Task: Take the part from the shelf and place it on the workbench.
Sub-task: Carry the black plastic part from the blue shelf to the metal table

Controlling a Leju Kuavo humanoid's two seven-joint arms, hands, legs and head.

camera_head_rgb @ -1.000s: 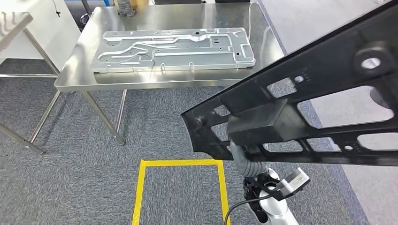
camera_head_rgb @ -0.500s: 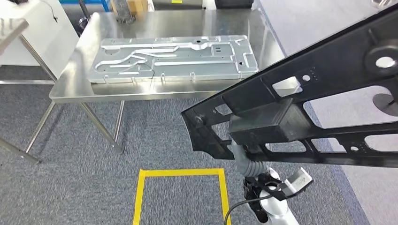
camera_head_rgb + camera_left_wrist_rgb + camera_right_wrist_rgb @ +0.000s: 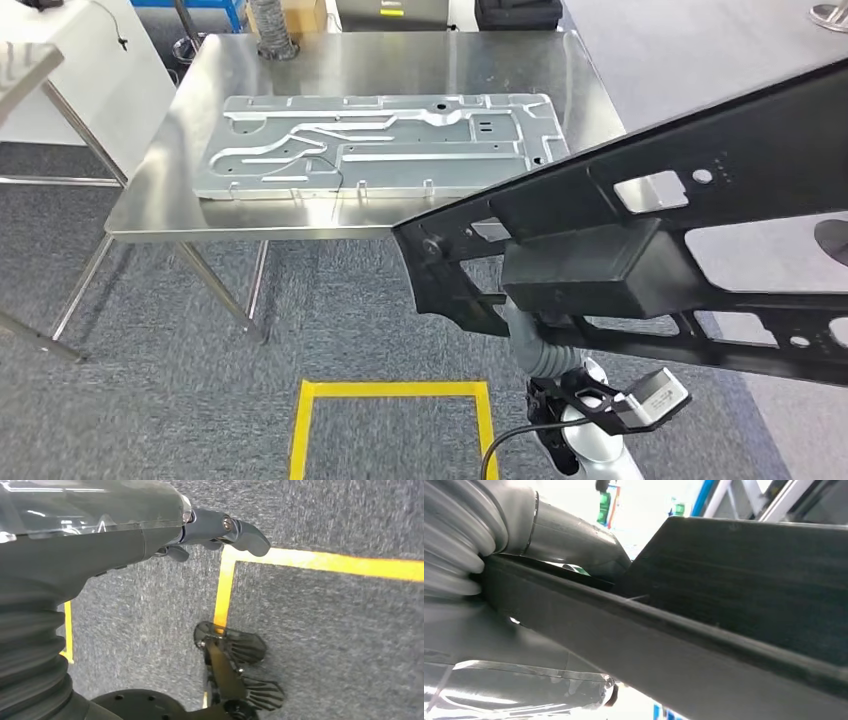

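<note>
A long black plastic part [image 3: 640, 230] with cut-outs and a boxy block slants across the right of the head view, one end near the workbench's front edge. My right hand [image 3: 532, 340] grips it from below and is mostly hidden by it; in the right wrist view the part [image 3: 724, 605] runs across the hand [image 3: 554, 535]. The steel workbench [image 3: 400, 60] stands ahead, carrying a flat silver metal plate [image 3: 380, 140]. My left hand [image 3: 220, 530] hangs over the carpet, holding nothing, its thumb sticking out.
A yellow tape square [image 3: 390, 390] marks the grey carpet just before me. The bench's thin legs [image 3: 215, 265] slant down at its front left. A white table [image 3: 30, 60] stands at the far left, and smooth grey floor [image 3: 680, 60] lies right of the bench.
The whole picture has shifted: the workbench sits lower and larger in view, so the camera has come closer. The black part stays held in my right hand.
</note>
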